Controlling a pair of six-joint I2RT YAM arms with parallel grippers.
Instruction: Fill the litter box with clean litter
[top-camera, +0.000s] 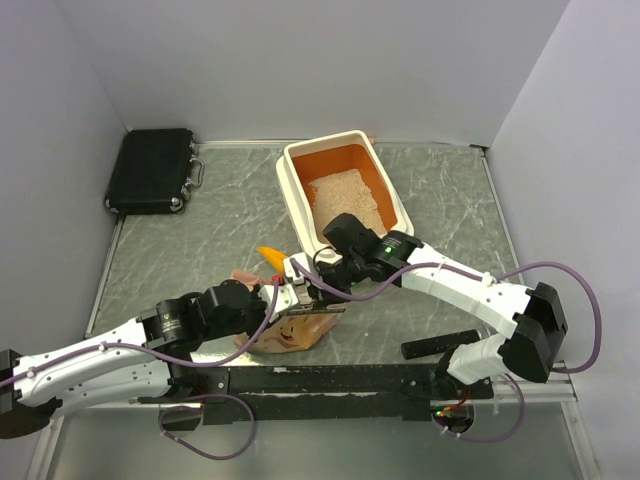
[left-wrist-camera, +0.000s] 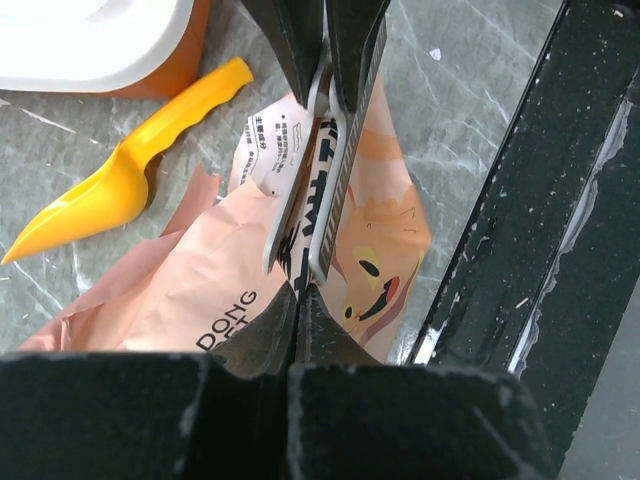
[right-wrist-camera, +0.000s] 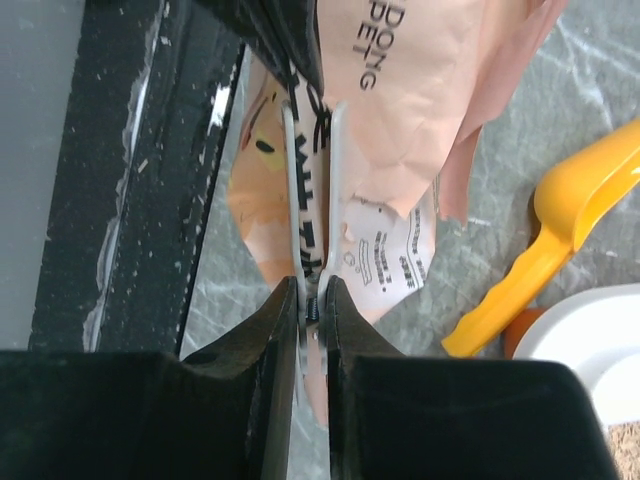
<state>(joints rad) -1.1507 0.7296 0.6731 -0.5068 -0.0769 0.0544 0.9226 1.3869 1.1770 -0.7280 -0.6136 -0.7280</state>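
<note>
- Top external view shows the litter box (top-camera: 296, 190) at the far middle of the table (top-camera: 230, 220), tilted a little, with its orange inside facing up.
- The clean litter (top-camera: 345, 195) lies in a pale patch over the middle and near part of the floor. Bare orange shows at the far end, so I judge the fill partly done at best.
- The yellow scoop (top-camera: 270, 257) lies on the table just beside the box's near corner, with nothing holding it.
- The peach-pink bag (top-camera: 285, 335) lies crumpled nearer the arm bases, printed side up (the cartoon face is plain in the left wrist view).
- A grey clip (left-wrist-camera: 318, 190) runs above the bag between the two grippers.
- The left gripper (left-wrist-camera: 297, 300) is pinched tight on the bag's folded edge, between the clip's open legs. The right gripper (right-wrist-camera: 312, 300) is opening at one end of the clip.
- What looks left to do: get the clip off, open the bag, and move more litter into the box by scoop or by pouring.
- A black case (top-camera: 150, 170) sits well apart in the far left corner.
</note>
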